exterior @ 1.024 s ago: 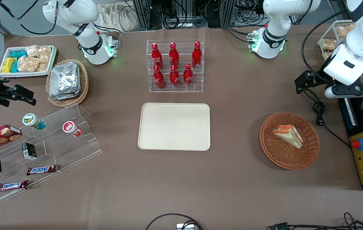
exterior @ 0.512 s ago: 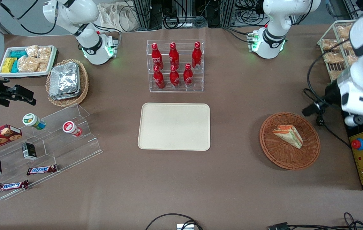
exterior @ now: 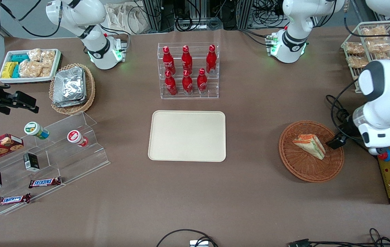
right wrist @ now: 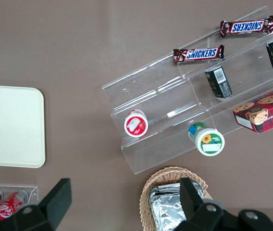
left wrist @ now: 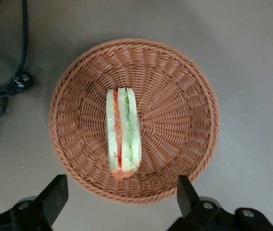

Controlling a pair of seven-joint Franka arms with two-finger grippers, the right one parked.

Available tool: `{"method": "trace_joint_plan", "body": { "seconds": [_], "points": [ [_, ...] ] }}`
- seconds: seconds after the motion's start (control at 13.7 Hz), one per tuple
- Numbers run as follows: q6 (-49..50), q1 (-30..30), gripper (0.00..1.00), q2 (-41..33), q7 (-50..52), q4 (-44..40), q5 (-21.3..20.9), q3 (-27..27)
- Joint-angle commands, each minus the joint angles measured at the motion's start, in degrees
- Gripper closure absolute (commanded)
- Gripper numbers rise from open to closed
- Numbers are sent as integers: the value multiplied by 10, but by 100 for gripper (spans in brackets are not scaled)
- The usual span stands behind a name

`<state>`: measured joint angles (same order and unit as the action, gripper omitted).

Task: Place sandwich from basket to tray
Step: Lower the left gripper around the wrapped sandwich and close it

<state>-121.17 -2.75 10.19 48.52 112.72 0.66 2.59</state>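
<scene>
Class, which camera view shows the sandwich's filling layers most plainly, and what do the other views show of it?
The left wrist view: the open pincer hangs above the basket, looking straight onto the sandwich, its orange and green layers edge-on. The front view shows it as a small wedge. The right wrist view does not show it.

Robot lab, probably: mock shop table (exterior: 256, 192), cola bottles (exterior: 187, 70), cables (exterior: 195, 17).

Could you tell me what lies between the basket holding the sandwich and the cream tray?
Nothing: the front view shows only bare brown table between the basket and the tray. The open gripper hovers above the sandwich.
</scene>
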Motion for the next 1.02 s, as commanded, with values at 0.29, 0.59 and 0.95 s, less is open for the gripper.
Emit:
{"method": "trace_joint_plan", "body": {
  "seconds": [0.29, 0.59, 0.95],
  "points": [
    [-71, 3, 0, 60, 51, 45, 0, 0],
    [-114, 6, 0, 90, 52, 53, 0, 0],
    [-151, 6, 29, 92, 59, 77, 1, 1]
  ]
}}
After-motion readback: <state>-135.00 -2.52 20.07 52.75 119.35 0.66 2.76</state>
